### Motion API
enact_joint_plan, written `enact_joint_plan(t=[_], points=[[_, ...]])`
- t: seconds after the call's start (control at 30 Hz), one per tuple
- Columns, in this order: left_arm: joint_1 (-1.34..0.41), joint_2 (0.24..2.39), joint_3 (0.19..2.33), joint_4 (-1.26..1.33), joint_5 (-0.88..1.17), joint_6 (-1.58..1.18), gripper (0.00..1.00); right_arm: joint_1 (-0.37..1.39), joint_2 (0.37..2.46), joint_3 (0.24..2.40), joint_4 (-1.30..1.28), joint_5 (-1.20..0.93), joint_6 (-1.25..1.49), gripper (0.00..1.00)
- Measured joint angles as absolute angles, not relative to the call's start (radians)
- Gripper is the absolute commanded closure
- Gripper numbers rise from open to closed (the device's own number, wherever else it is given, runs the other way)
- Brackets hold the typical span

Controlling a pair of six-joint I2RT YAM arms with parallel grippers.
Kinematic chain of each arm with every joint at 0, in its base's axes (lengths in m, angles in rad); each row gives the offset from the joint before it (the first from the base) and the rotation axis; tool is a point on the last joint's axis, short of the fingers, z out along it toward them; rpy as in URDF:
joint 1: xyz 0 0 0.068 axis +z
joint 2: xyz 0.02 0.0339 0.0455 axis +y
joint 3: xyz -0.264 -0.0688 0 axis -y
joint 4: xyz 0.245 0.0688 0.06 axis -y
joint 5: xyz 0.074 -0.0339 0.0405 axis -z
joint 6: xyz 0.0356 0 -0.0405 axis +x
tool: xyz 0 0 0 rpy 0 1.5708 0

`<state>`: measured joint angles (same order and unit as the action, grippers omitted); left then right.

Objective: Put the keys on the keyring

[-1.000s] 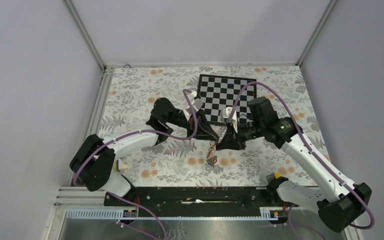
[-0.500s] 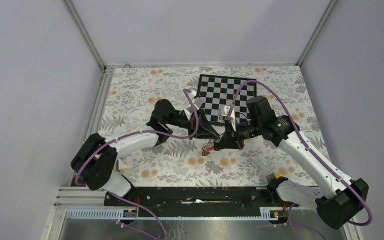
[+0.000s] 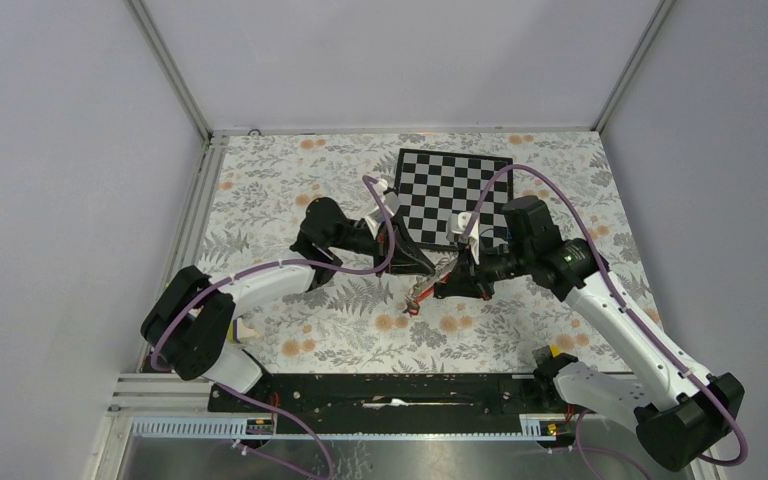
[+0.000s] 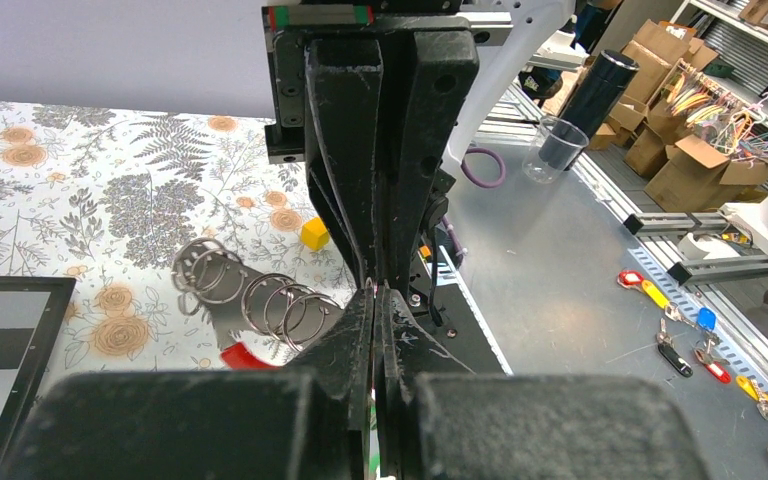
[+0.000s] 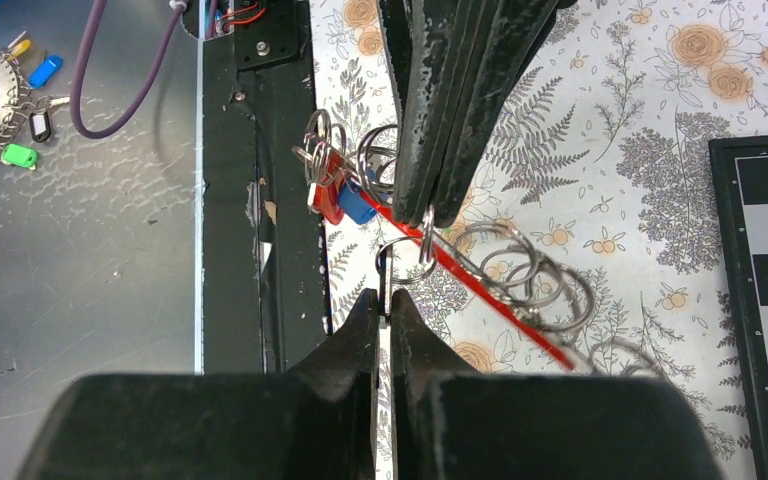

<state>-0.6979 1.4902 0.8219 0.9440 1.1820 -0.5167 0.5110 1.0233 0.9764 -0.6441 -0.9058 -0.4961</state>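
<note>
I'm watching the left gripper (image 3: 436, 267) and right gripper (image 3: 452, 276) pinching shut on the keyring (image 5: 505, 268) of shiny wire loops mid-table; the red and blue plastic-tagged keys (image 5: 338, 198) are dangling at their seven o'clock.

Grey walls (image 3: 60, 150), floral tabletop (image 3: 280, 190)

Cannot tell the keys (image 3: 413, 303) apart from above, too small, and see only parts of red tag (image 5: 328, 197) and blue tag (image 5: 357, 208) behind the left gripper (image 5: 426, 212).
</note>
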Motion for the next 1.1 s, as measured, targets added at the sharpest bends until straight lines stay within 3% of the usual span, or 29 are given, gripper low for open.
enact_joint_plan(t=[1.1], points=[[-0.694,1.485,0.822,0.888,1.187,-0.464,1.0,0.503,1.021,0.953,-0.636,-0.873,-0.492,0.99]])
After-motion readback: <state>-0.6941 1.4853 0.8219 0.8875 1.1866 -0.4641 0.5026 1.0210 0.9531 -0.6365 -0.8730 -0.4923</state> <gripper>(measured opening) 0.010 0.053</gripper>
